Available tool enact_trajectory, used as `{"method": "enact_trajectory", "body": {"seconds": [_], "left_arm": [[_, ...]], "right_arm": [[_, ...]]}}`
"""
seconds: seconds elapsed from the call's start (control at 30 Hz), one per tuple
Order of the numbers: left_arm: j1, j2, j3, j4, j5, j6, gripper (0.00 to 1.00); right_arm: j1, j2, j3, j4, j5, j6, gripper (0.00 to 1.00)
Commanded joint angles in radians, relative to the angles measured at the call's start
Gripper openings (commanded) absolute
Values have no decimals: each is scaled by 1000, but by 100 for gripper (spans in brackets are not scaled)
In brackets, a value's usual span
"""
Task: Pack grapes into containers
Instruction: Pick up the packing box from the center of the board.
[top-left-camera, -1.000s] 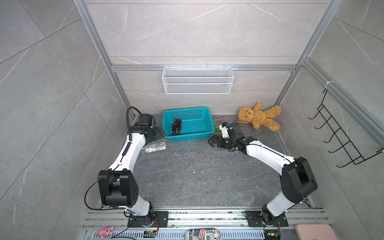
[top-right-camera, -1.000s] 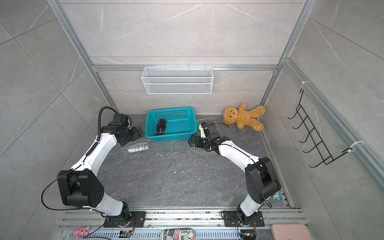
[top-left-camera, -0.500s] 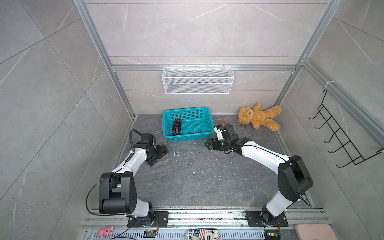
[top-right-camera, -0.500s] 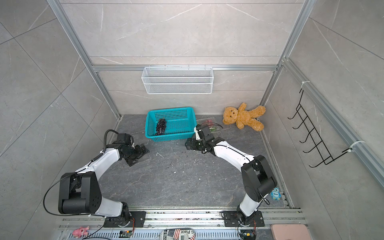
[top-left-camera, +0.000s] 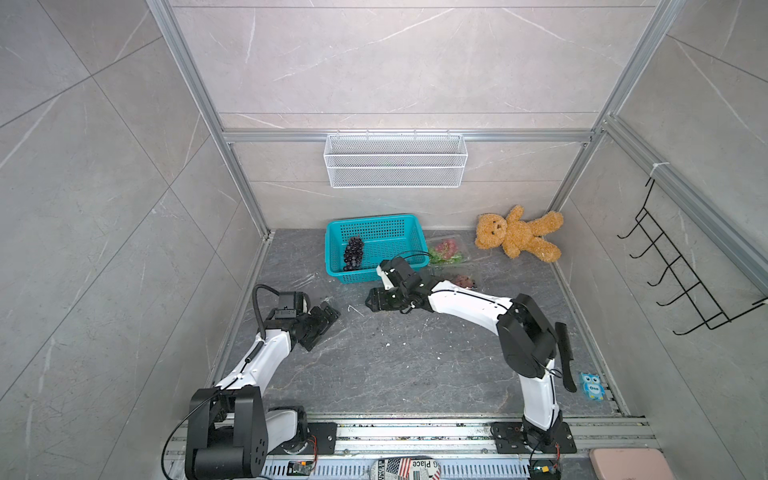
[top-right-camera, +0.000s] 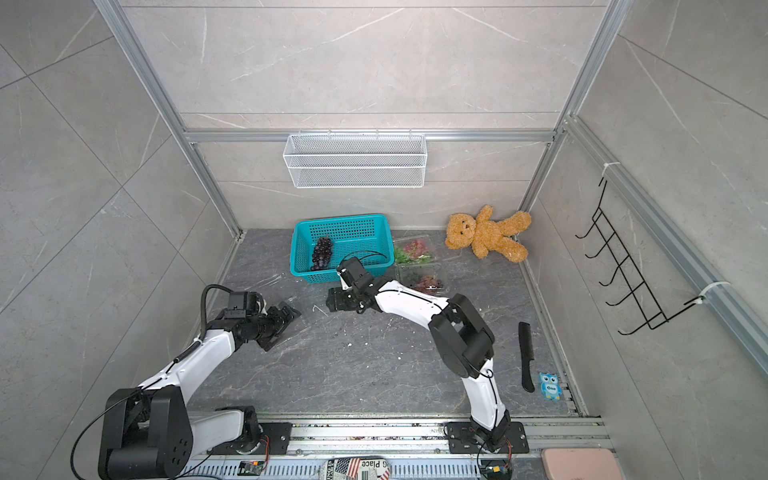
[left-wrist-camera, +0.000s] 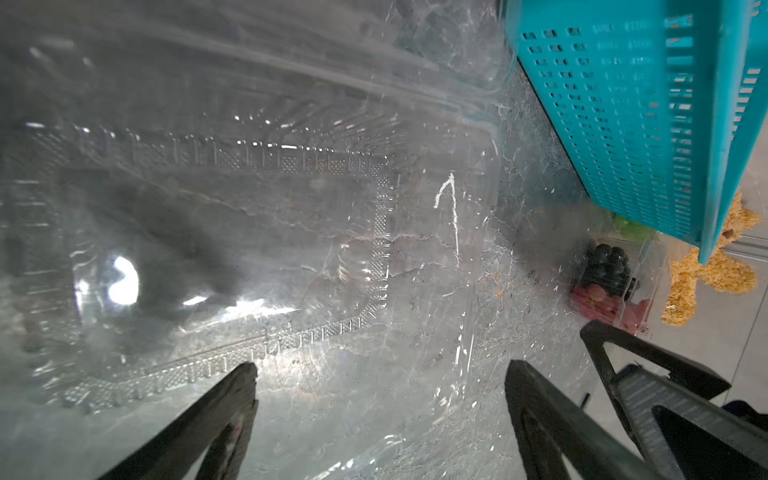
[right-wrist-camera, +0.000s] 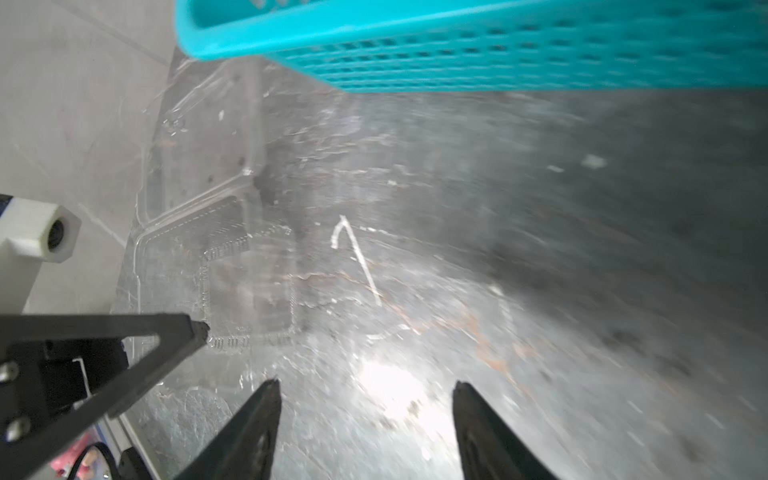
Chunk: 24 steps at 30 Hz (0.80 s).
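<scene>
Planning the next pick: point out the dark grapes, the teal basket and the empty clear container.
dark grapes (top-left-camera: 353, 254): top view, middle of the bunch.
teal basket (top-left-camera: 376, 230): top view, far wall.
empty clear container (left-wrist-camera: 232, 232): left wrist view, its base.

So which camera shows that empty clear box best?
The left wrist view: the empty clear box fills it, ribs sharp. The right wrist view shows it smaller and blurred. In both top views the clear plastic hardly shows.

Word "One" in dark letters on the belly of a small blue owl figure (top-left-camera: 592, 386) by the right edge of the floor, word "Place" printed upside down on a stars-and-stripes patterned item (top-right-camera: 356, 468) at the front rail, no other legible text
</scene>
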Motion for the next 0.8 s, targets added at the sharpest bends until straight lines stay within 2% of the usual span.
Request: {"method": "enact_trajectory", "body": {"seconds": [0.0, 0.2, 0.5, 0.77], "left_arm": [[3, -59, -10, 45, 29, -27, 96], [3, -93, -44, 62, 43, -47, 96], [4, -178, -120, 143, 46, -143, 96], [4, -227, -113, 111, 38, -141, 96]], "right_arm": [[30, 81, 120, -76, 5, -7, 63], [85, 182, 278, -143, -14, -12, 53], [129, 276, 366, -171, -29, 8, 43], [136, 342, 433, -211, -16, 6, 32]]}}
